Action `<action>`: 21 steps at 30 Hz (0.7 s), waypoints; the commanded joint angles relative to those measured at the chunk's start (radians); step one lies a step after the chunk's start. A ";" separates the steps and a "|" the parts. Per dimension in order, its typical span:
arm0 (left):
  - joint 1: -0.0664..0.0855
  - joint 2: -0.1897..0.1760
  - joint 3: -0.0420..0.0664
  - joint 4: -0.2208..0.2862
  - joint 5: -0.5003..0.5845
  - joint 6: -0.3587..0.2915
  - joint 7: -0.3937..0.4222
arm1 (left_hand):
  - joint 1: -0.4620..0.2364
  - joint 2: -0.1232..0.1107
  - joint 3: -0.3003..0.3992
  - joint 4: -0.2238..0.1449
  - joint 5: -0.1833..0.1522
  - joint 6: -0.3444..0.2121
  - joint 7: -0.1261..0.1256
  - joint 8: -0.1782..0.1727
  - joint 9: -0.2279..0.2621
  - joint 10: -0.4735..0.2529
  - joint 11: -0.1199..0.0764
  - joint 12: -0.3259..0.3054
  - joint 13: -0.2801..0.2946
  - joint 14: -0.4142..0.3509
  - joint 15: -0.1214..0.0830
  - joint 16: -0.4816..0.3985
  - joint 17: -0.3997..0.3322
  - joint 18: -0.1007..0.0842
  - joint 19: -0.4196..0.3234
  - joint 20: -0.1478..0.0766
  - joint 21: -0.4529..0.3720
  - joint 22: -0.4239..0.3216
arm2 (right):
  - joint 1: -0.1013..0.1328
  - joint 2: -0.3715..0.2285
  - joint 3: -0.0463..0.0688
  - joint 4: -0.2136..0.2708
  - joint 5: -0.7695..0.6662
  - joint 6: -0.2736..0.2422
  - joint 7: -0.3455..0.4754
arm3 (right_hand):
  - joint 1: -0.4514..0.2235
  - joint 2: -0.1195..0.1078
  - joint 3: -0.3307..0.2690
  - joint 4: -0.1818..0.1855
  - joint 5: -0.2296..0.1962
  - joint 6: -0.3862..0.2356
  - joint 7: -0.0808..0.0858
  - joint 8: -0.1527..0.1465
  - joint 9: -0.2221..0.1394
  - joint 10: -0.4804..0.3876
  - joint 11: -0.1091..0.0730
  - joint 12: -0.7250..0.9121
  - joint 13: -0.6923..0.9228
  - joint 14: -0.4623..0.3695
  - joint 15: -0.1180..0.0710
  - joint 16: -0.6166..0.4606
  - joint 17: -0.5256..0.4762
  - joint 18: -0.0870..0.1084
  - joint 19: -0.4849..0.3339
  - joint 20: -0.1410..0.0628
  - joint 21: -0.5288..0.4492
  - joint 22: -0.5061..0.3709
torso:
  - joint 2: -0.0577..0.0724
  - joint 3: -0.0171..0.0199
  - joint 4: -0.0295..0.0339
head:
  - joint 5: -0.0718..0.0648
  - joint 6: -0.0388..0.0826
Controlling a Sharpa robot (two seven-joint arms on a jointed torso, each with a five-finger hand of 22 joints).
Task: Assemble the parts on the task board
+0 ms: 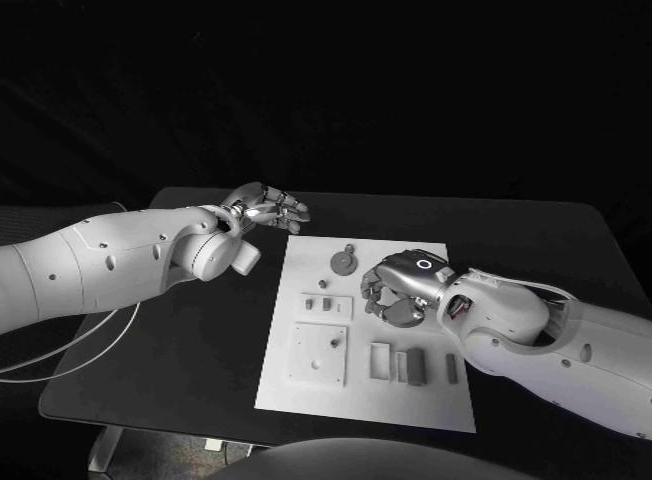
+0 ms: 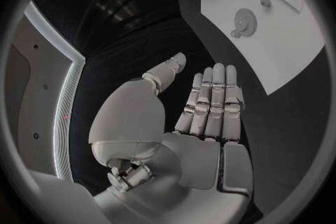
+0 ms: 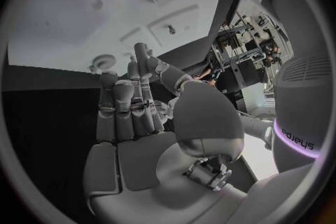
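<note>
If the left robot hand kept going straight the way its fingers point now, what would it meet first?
Probably nothing on the board. The left robot hand is open beyond the board's far left corner, fingers aimed along the bare black table past the board's far edge. The gear lies to the side of that line. Depth is uncertain.

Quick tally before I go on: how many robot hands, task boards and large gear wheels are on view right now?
Hands: 2, left hand and right hand
Task board: 1
Large gear: 1
Total: 4
</note>
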 commanded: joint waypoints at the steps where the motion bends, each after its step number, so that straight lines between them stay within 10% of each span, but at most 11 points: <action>1: 0.003 0.005 0.001 -0.002 -0.002 0.009 0.011 | -0.007 -0.003 -0.005 0.003 -0.001 -0.004 0.000 0.002 -0.001 -0.005 0.002 0.000 -0.001 0.008 0.000 -0.005 0.001 0.005 0.008 -0.001 -0.003 -0.002 | -0.001 0.030 0.000 0.008 -0.004 -0.002 0.019 | 0.017 0.013 0.005 -0.001 0.004 0.015 -0.011 0.006 0.012 0.009 0.002 0.006 -0.001 0.002 -0.006 -0.003 -0.001 0.012 0.007 -0.004 0.004 0.015 | 0.000 -0.0002 -0.0002 | 0.009 -0.001; 9: 0.003 0.012 0.001 -0.007 -0.002 0.010 0.010 | -0.007 -0.002 -0.005 0.003 -0.001 -0.004 0.000 0.002 -0.001 -0.005 0.002 0.000 -0.002 0.008 0.000 -0.005 0.002 0.005 0.008 -0.001 -0.003 -0.002 | -0.007 0.109 -0.014 -0.004 -0.004 0.012 0.030 | 0.017 0.014 0.006 -0.001 0.004 0.015 -0.011 0.006 0.012 0.009 0.001 0.006 -0.001 0.002 -0.006 -0.003 -0.002 0.012 0.007 -0.004 0.004 0.015 | 0.000 -0.0016 0.0012 | 0.033 -0.001; 21: 0.003 0.021 0.001 -0.009 -0.003 0.014 0.009 | -0.006 -0.002 -0.005 0.003 -0.001 -0.005 0.001 0.002 -0.001 -0.006 0.002 0.000 -0.002 0.008 0.000 -0.006 0.003 0.005 0.008 -0.001 -0.003 -0.002 | -0.036 0.189 -0.069 -0.051 -0.006 0.043 0.046 | 0.014 0.018 0.006 -0.001 0.004 0.013 -0.010 0.004 0.011 0.007 0.002 0.004 -0.001 0.002 -0.006 -0.005 -0.002 0.012 0.007 -0.004 0.003 0.014 | 0.000 -0.0024 0.0022 | 0.054 -0.017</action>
